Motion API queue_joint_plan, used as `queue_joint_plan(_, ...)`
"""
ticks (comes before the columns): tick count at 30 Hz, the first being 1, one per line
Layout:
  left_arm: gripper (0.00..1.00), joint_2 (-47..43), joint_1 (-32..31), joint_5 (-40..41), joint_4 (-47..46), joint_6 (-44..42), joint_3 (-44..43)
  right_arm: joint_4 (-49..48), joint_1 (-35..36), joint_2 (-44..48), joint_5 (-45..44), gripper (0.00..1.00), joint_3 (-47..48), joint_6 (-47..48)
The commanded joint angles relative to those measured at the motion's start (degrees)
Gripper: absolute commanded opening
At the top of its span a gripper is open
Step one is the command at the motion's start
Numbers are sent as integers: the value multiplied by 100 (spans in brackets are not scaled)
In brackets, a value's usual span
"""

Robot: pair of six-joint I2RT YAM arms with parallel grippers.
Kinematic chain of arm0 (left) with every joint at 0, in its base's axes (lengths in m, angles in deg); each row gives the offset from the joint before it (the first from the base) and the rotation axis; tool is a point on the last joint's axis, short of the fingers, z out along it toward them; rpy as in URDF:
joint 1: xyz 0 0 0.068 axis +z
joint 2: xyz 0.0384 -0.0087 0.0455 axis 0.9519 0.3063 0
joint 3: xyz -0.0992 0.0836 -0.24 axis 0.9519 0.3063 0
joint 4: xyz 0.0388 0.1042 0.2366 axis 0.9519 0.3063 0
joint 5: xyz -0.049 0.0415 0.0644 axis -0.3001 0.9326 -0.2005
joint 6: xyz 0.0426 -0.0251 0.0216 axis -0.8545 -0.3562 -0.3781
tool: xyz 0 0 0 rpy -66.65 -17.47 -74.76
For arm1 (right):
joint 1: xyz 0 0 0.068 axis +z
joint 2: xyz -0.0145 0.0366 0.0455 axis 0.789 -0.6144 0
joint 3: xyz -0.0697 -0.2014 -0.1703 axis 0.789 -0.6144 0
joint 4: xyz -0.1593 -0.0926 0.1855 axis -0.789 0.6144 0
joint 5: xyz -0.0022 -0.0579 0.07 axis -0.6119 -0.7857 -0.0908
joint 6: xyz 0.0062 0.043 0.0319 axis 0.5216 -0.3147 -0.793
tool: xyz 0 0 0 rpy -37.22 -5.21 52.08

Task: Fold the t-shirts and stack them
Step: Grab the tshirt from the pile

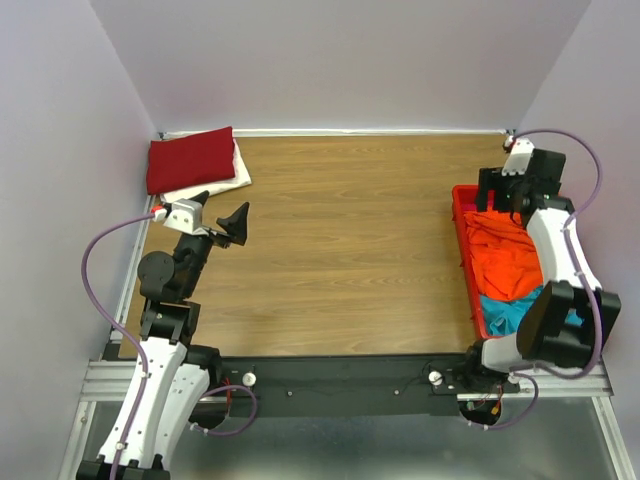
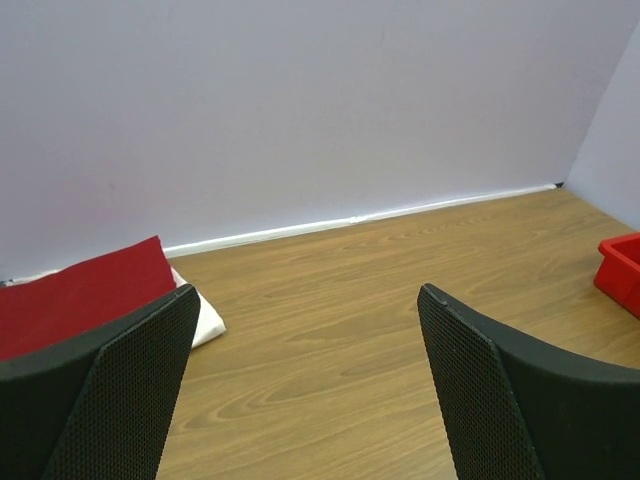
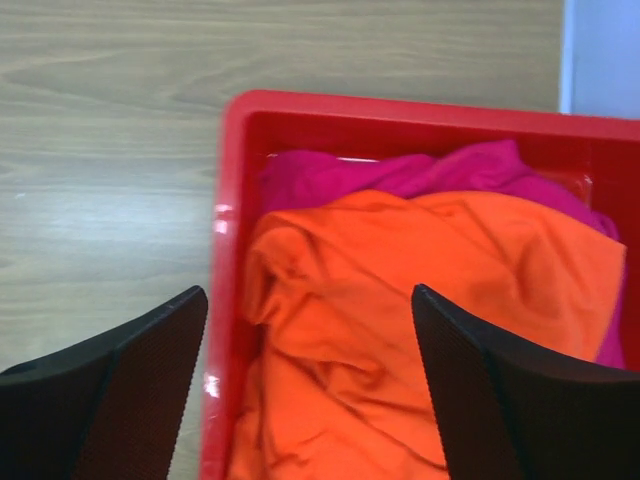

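— Which arm is nearer the next shirt?

— The right one. In the overhead view it reaches over the red tray [image 1: 462,215] at the right edge of the frame. The right jaws stand wide apart and hold nothing.

— And where is the shirt?

— The orange t-shirt [image 3: 400,320] lies crumpled on top of the tray's pile, directly under the right jaws in the wrist view. The magenta t-shirt [image 3: 400,170] peeks out behind it towards the top of the frame. The teal t-shirt [image 1: 505,312] shows at the tray's lower end in the overhead view.

— How does the heap run?

— Along the tray's length, top to bottom of the frame, so the jaws open across it. The left finger appears to hang over the tray's left wall and the counter [image 3: 100,180]. The drop probably wants a small shift towards the right of the frame.

— The left arm?

— Well apart, at the left of the frame. The left jaws are also spread and empty, near the folded dark red t-shirt [image 1: 190,158] lying on the white t-shirt [image 1: 236,176] in the upper left corner.
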Motion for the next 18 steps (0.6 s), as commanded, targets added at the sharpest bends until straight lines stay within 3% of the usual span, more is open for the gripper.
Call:
queue_joint_plan(1,97,-66,-36,-134,-137,34,-105,342,-368,-588,-220,88,654,-126)
queue_joint_plan(11,97,-57,-89,-231,-129,69,-131,1449,-421,-1547,-177,72,850,1315)
queue_joint_plan(18,97,-92,-106,-240,-129,78,-114,1477,-421,-2118,-625,56,876,1738)
